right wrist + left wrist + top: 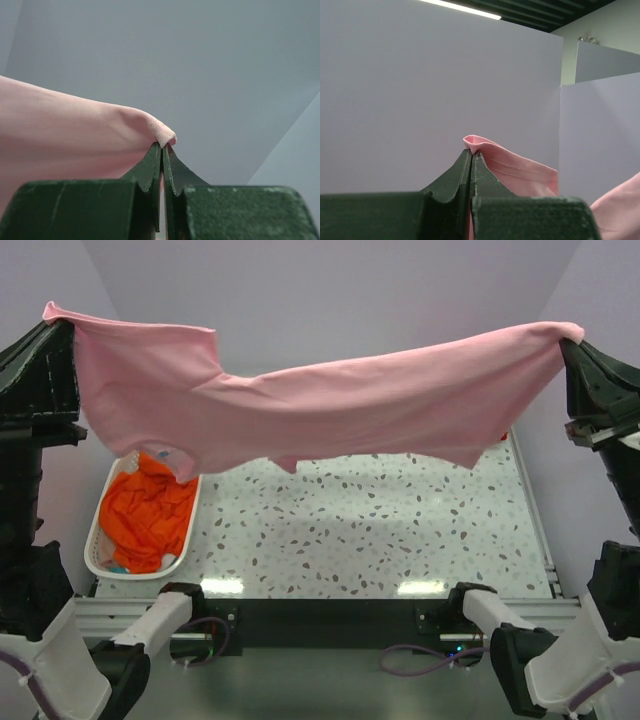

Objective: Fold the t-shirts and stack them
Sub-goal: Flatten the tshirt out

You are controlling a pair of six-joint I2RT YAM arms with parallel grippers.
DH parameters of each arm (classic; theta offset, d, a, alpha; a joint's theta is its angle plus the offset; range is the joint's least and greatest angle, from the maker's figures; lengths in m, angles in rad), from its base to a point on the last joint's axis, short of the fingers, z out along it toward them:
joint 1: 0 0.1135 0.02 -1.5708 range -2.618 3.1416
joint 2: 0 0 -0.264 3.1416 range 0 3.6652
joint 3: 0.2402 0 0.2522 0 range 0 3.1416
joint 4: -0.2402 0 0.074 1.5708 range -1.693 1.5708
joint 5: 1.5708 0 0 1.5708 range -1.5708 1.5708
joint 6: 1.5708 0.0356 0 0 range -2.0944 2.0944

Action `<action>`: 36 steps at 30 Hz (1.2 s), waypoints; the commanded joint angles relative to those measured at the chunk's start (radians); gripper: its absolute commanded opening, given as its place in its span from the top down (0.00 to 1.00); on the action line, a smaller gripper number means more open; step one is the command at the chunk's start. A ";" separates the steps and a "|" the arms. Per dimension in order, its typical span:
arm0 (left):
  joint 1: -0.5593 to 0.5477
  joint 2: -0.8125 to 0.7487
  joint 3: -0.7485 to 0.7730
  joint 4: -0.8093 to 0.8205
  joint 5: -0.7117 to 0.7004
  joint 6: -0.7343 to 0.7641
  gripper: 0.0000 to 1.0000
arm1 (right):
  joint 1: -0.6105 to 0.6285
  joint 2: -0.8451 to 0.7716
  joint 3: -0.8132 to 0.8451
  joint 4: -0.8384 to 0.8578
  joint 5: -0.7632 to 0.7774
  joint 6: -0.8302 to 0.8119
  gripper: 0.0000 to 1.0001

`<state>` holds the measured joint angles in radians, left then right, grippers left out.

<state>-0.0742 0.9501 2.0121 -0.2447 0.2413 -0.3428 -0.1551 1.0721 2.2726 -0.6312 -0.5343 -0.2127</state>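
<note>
**Nothing legible here**

I am reading no words, numbers, brand names or signs in any of the three views. In the top view I am seeing only a small whitish patch (170,458) at the neck opening of the light pink t-shirt (300,405). It is showing too small for me to make out any lettering on it.

One pink t-shirt (330,400), one orange t-shirt (150,518), one basket (130,573)
</note>
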 commanded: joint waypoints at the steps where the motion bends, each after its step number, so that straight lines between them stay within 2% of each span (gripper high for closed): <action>1: 0.001 0.019 -0.015 -0.028 -0.039 -0.016 1.00 | 0.000 0.019 -0.002 -0.050 0.060 0.035 1.00; 3: 0.001 0.015 -0.032 -0.037 -0.057 0.001 1.00 | 0.000 0.019 -0.013 -0.053 0.069 0.030 1.00; 6: -0.009 0.010 -0.091 -0.041 -0.077 0.025 1.00 | 0.002 -0.001 -0.126 -0.027 0.071 0.019 1.00; 10: -0.012 -0.004 -0.263 0.001 -0.083 0.039 1.00 | 0.000 -0.055 -0.385 0.063 0.057 0.016 1.00; 13: -0.012 -0.007 -0.459 0.059 -0.071 0.033 1.00 | 0.000 -0.092 -0.696 0.164 0.019 0.012 1.00; 15: -0.012 -0.002 -0.638 0.157 -0.039 0.015 1.00 | 0.002 -0.119 -0.833 0.221 -0.018 0.016 1.00; 16: -0.012 0.007 -0.695 0.186 -0.039 0.004 1.00 | 0.000 -0.126 -0.958 0.285 -0.029 0.019 1.00; 18: -0.012 0.035 -0.856 0.309 -0.010 -0.012 1.00 | 0.002 -0.120 -1.068 0.356 -0.047 0.041 1.00; 21: -0.010 0.181 -1.019 0.465 0.027 0.002 1.00 | 0.000 -0.052 -1.249 0.525 -0.078 0.042 1.00; 23: -0.010 0.277 -1.062 0.542 0.076 0.008 1.00 | 0.000 0.011 -1.367 0.724 -0.090 0.026 1.00; 25: -0.009 0.447 -1.073 0.623 0.096 0.025 1.00 | 0.000 0.153 -1.413 0.876 -0.092 0.027 1.00; 27: -0.007 0.600 -1.031 0.654 0.128 0.034 1.00 | 0.000 0.315 -1.401 0.928 -0.102 0.036 1.00; 31: -0.004 0.748 -0.965 0.676 0.090 0.045 1.00 | 0.005 0.498 -1.317 0.995 -0.101 0.049 1.00; 36: 0.007 0.826 -0.882 0.642 0.039 0.056 1.00 | 0.008 0.597 -1.228 0.982 -0.036 0.047 1.00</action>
<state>-0.0788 1.7805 1.0290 0.2764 0.3061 -0.3195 -0.1513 1.6711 0.9474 0.2024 -0.5888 -0.1638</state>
